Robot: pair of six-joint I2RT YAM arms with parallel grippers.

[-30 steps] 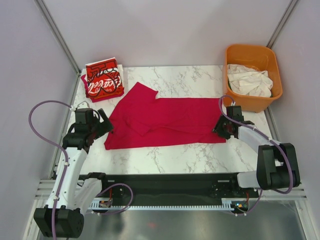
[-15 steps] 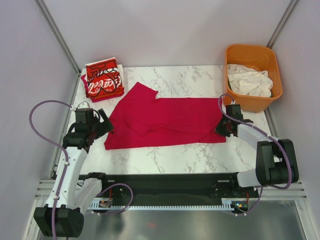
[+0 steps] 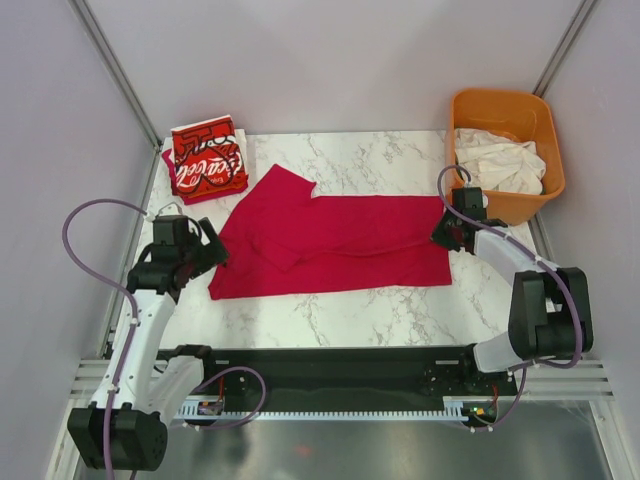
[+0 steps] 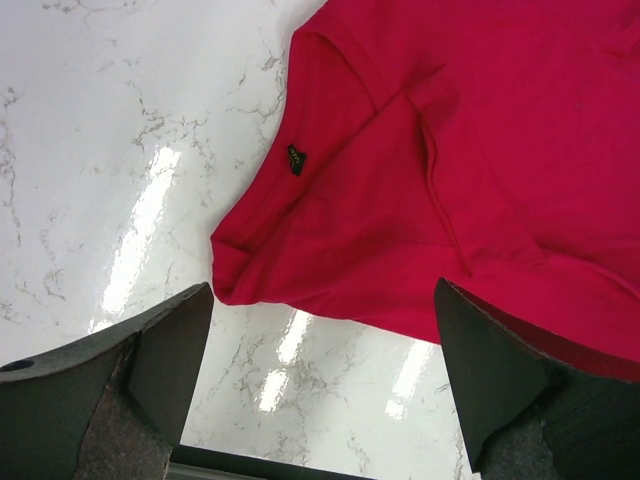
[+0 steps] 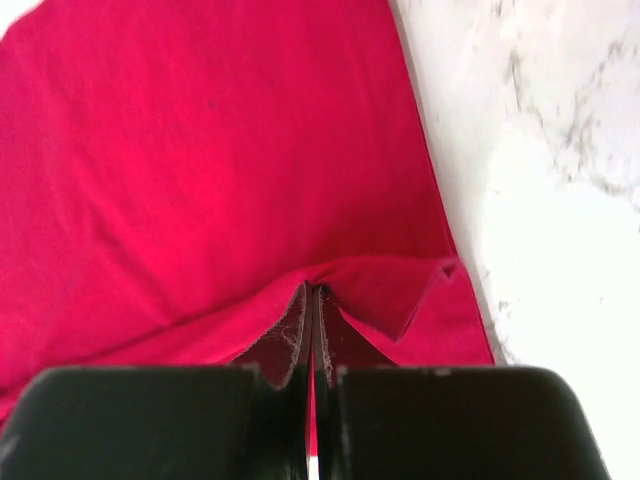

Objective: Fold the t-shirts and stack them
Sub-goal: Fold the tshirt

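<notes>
Right gripper pinches the crimson t-shirt hem (a raised fold); left gripper gapes above its opposite corner.

White Coca-Cola script runs across the folded red printed t-shirt at the far left, and the other white lettering above it is too broken up by the fold to read. The plain crimson t-shirt carries a small dark tag near one edge, too tiny to read.

Within my reach I count one plain crimson t-shirt, one stack of folded t-shirts with the printed Coca-Cola one on top, one orange tub, off-white cloth inside uncountable.
</notes>
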